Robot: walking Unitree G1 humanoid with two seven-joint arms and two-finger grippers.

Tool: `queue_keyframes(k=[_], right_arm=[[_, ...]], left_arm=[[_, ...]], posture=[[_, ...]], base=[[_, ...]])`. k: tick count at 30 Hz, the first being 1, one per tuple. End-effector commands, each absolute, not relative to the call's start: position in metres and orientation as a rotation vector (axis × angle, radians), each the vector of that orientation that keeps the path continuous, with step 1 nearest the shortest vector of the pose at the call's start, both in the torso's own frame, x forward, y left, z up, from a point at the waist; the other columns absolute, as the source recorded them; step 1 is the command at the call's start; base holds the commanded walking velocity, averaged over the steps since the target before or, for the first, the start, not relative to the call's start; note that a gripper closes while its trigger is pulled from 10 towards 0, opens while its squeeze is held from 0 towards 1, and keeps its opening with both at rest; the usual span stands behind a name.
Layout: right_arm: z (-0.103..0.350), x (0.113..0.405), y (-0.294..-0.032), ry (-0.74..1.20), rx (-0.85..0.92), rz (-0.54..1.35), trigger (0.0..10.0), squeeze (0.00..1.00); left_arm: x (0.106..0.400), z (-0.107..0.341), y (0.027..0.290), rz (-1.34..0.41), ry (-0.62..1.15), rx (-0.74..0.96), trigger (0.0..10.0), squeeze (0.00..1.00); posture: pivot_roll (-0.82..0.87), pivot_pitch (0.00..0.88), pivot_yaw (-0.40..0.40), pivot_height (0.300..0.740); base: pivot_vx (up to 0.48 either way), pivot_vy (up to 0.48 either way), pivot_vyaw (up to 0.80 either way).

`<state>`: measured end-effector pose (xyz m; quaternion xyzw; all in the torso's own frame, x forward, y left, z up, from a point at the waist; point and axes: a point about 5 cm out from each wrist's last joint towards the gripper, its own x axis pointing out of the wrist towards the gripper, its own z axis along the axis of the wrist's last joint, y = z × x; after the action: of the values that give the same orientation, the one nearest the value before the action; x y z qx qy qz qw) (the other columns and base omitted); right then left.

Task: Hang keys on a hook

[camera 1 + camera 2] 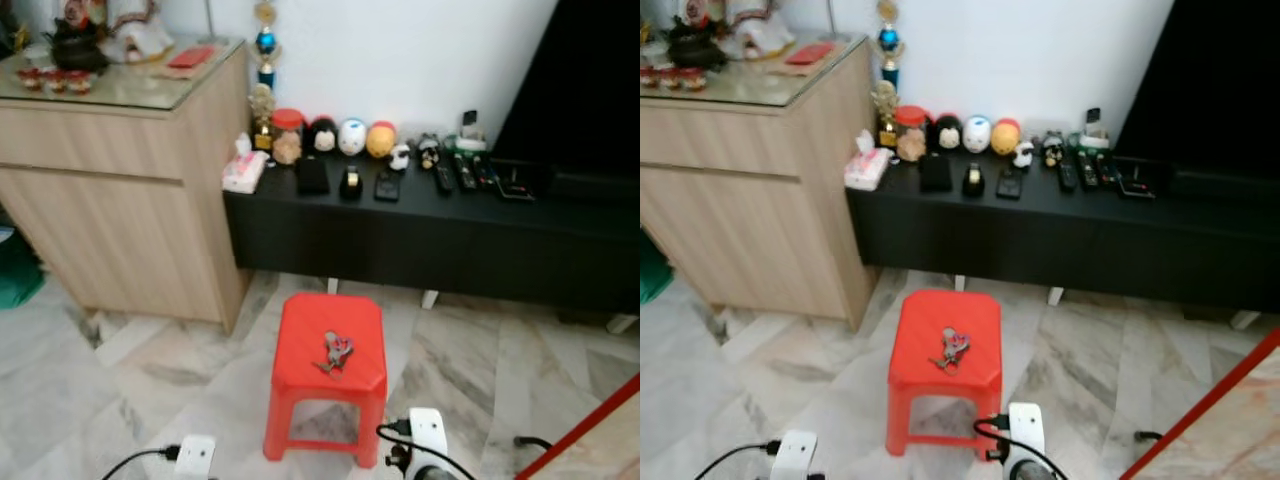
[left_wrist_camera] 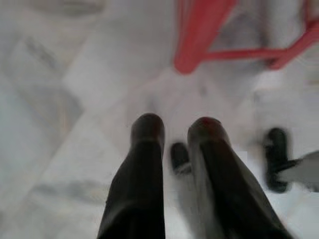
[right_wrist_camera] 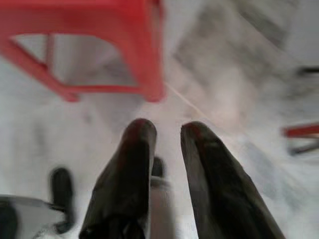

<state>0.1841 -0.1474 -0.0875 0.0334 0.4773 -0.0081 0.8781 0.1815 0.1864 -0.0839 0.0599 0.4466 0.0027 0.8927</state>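
Keys on the red stool, both arms hanging low

The keys point(image 1: 335, 353) lie in a loose bunch on top of the red stool point(image 1: 300, 340), near the middle; I can make out no hook. The left gripper point(image 2: 172, 132) and right gripper point(image 3: 167, 129) hang by the stool at about the height of its seat, fingers parted, holding nothing. A good pick, I reckon, means coming straight down over the bunch and pinching the ring, not a stray key.
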Motion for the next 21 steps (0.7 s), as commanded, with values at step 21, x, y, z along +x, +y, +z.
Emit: queue_keyframes(k=[21], right_arm=[[0.013,0.293,-0.167,0.242,0.083,0.110,10.0,0.00]], left_arm=[[0.280,0.037,0.212,0.050,0.082,0.071,10.0,0.00]], posture=[[-0.01,0.000,-0.074,0.740]], base=[[0.000,0.000,0.00]])
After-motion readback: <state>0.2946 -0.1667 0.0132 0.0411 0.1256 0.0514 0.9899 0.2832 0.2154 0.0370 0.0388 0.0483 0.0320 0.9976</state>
